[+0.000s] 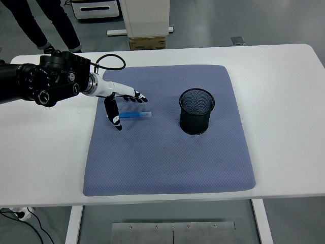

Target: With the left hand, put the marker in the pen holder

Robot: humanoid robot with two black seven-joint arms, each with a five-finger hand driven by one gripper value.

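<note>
Marker (136, 115), blue, lies flat on the grey-blue mat (167, 162) at centre-left of the frame, left of the black mesh pen holder (196, 111), and we see the left hand (120, 98) above it, fingers spread, grasping nothing.

Blue mat (167, 157) on white table (284, 101)
</note>
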